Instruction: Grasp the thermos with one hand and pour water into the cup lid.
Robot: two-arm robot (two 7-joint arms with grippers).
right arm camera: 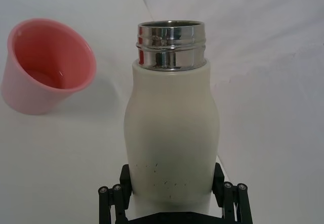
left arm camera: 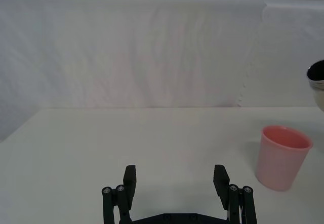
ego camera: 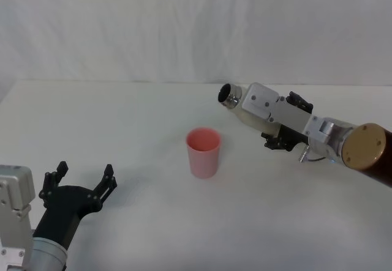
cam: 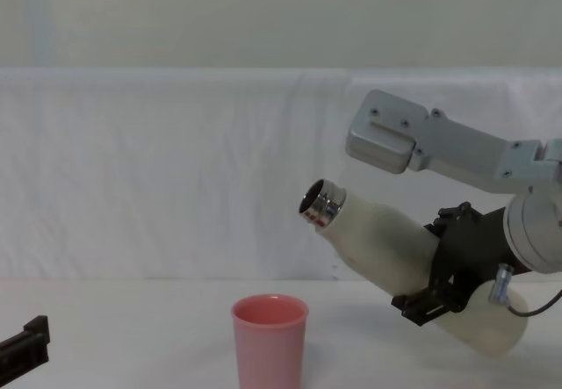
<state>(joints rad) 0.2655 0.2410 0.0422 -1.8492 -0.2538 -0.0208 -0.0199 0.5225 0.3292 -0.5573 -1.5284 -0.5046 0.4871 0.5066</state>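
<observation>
Steel neck risk: I am judging that the mouth of the thermos (cam: 386, 250) is sitting short of the cup lid (cam: 270, 338), off to its right and above it, so tipping further from here could be sending water onto the worktop (ego camera: 122, 136) beside the cup rather than into it.
Light cup risk: the pink cup lid is standing free and upright with nothing steadying it, so I am guessing a brush from the neck or a hard stream against its wall could be tipping it over.
Grip risk: my right claw (right arm camera: 172, 183) is clamping the smooth cream body low down, near its base, so I am expecting the long front end to be levering against my fingers as the tilt is growing.
Right claw: I am gripping the thermos, one finger pressing each side of its lower body.
Right arm pose: I am reaching in from the right, holding the bottle in the air, tilted with the open neck pointing up and toward the cup.
Thermos: clear of the worktop, near the cup but not touching it.
Left claw (left arm camera: 174, 181): I am resting it spread wide and holding nothing, low at the front left, well apart from the cup.
</observation>
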